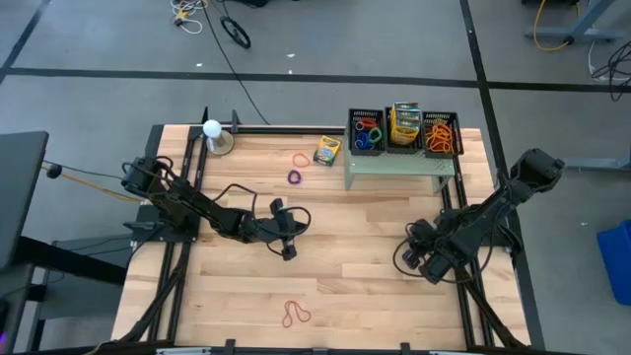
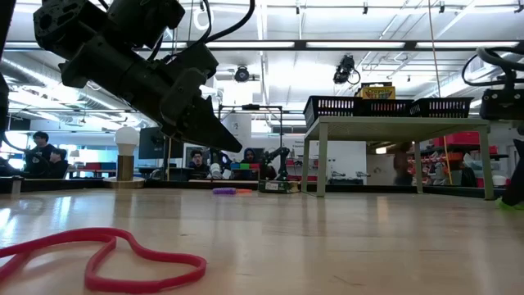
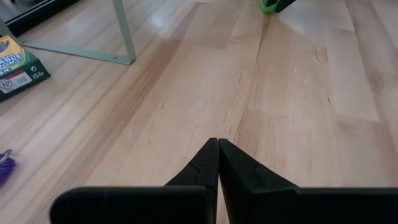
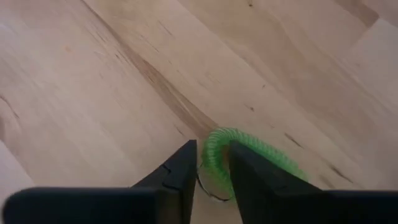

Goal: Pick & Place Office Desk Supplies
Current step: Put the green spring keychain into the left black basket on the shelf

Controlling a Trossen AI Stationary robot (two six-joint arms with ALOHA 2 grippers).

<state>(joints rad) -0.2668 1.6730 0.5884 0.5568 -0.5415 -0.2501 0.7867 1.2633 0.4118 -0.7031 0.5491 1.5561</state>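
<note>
Showing printed lettering on the yellow-and-green crayon box (image 3: 18, 65) lying on the bench (image 3: 205, 81), yet too cropped and tilted for reading any word. Showing a dark printed band on the crayon box (image 2: 378, 91) standing in the black basket (image 2: 332, 106), likewise not reading as words. Nothing else bearing legible text.

Two dark arms work over the worktop (image 1: 325, 247). Beside the pale green stand (image 1: 399, 165), which carries three black baskets (image 1: 402, 133), lie one crayon box (image 1: 326, 150), one purple ring (image 1: 294, 177), one orange band (image 1: 301, 159). One red band (image 1: 296, 315) lies well apart from it.
</note>
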